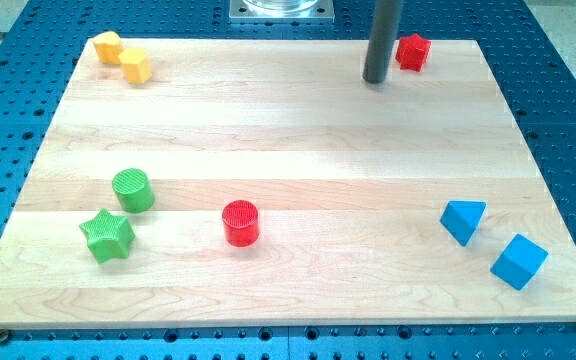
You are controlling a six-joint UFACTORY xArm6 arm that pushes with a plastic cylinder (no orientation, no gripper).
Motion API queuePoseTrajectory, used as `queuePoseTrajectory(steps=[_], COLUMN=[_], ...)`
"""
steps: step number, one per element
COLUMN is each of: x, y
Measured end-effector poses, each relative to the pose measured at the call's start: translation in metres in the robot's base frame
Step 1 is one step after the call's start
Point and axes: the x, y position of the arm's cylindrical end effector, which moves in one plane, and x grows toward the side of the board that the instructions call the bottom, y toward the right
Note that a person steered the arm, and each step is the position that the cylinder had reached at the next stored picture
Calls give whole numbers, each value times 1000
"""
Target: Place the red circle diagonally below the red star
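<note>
Wooden board (pixel 298 150) carries red, green, yellow and blue blocks.

I can read no text, label, brand, number or sign anywhere in this view. The wooden worktop (pixel 288 140) is bare wood grain with nothing printed on it, and the blocks resting on it carry only plain colour and ribbed surfaces, no letters or figures. The blue perforated surface (pixel 568 60) around the worktop shows rows of holes and no markings, and the metal plate (pixel 281 9) at the top edge of the frame has no legible writing either.
</note>
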Motion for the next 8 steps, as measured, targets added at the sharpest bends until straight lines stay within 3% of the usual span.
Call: queuePoseTrajectory(steps=[2, 3, 4, 5, 6, 7, 8], x=[-8, 50, 120, 231, 292, 295, 249], y=[80, 75, 5, -51, -126, -186, -206])
